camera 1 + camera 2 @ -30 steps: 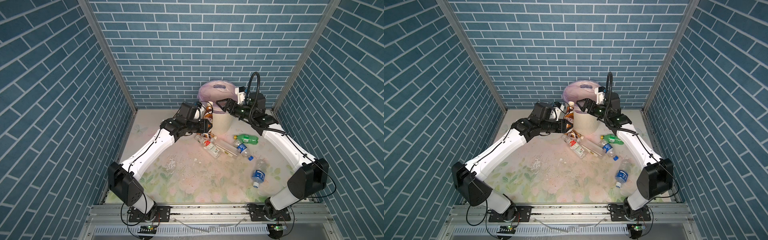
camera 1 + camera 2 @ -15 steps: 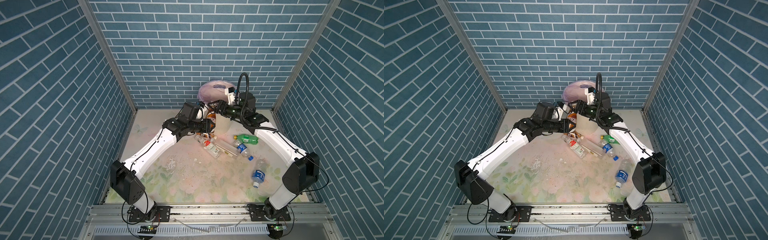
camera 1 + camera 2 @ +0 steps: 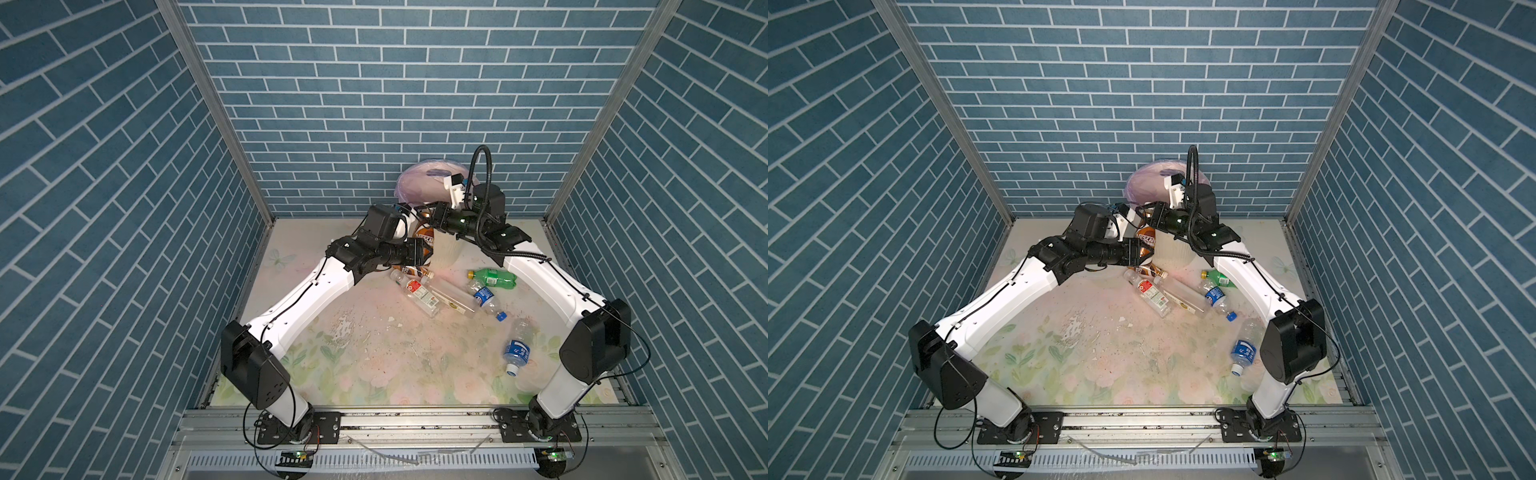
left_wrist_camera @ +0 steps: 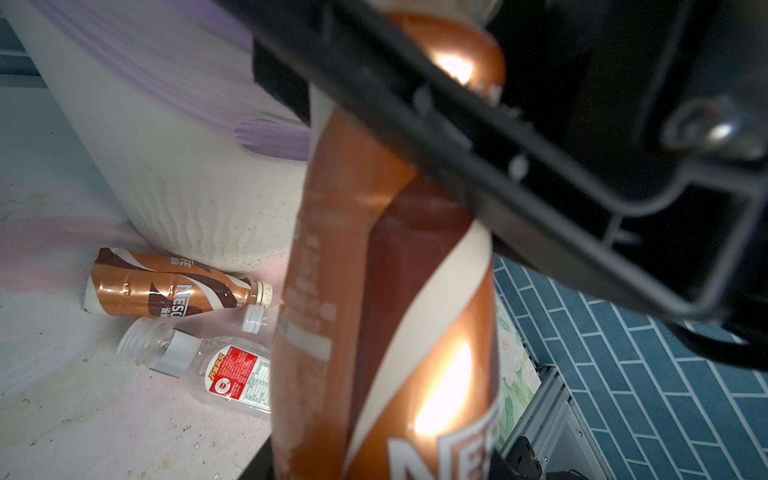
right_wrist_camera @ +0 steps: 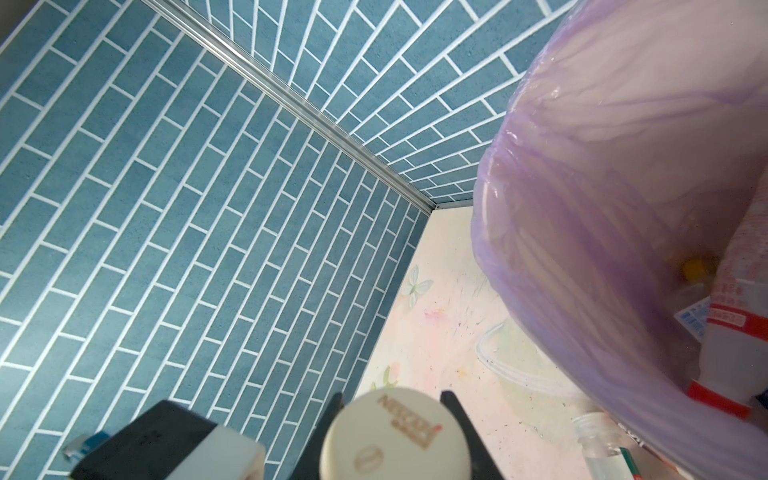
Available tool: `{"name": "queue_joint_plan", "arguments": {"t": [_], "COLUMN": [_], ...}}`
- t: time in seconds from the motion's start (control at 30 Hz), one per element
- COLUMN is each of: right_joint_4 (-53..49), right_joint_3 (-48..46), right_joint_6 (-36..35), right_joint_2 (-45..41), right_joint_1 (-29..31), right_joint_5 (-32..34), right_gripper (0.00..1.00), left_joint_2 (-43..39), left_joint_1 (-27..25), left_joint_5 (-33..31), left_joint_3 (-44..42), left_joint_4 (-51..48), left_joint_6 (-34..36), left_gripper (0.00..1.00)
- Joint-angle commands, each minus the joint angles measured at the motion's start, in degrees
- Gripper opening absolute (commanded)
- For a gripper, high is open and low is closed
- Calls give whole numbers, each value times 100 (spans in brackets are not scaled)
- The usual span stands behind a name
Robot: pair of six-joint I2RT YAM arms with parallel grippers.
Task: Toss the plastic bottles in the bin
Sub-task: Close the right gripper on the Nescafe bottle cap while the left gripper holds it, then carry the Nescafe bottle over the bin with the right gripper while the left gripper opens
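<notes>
Floral surface (image 3: 374,357) beside the bin (image 3: 446,254): we list left gripper (image 3: 417,252) clamped on brown bottle (image 3: 424,240), right gripper (image 5: 394,409) newly arrived astride its cap (image 5: 395,442), whether clamped we cannot tell, handover likely next.

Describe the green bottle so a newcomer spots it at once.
Start at the cream bin by the back wall. Right of its base in a top view, the green bottle lies on the table. Only it is green with a yellow cap.

Floral tabletop (image 3: 374,365): bin (image 3: 446,255), scattered bottles (image 3: 420,293).
</notes>
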Motion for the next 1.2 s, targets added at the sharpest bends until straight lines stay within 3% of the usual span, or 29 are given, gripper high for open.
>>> {"name": "queue_joint_plan", "arguments": {"t": [0.0, 0.17, 0.67, 0.9, 1.17], "right_joint_4": [156, 67, -170, -211, -360], "right_joint_3": [156, 224, 366, 507, 871], "right_joint_6": [66, -4, -208, -214, -343], "right_joint_2": [13, -7, -161, -536, -787], "right_joint_1": [10, 8, -254, -863, -1949], "right_joint_5": [11, 59, 125, 129, 375], "right_gripper": [21, 13, 9, 8, 8], "left_joint_2": [-41, -44, -104, -99, 411], "left_joint_1": [-23, -22, -21, -14, 33], "left_joint_5": [29, 9, -151, -346, -555], "left_joint_3": [66, 58, 213, 586, 2006], "left_joint_4": [93, 87, -170, -487, -1013], "left_joint_6": [28, 28, 72, 237, 456], "left_gripper": [57, 61, 81, 99, 99]}}
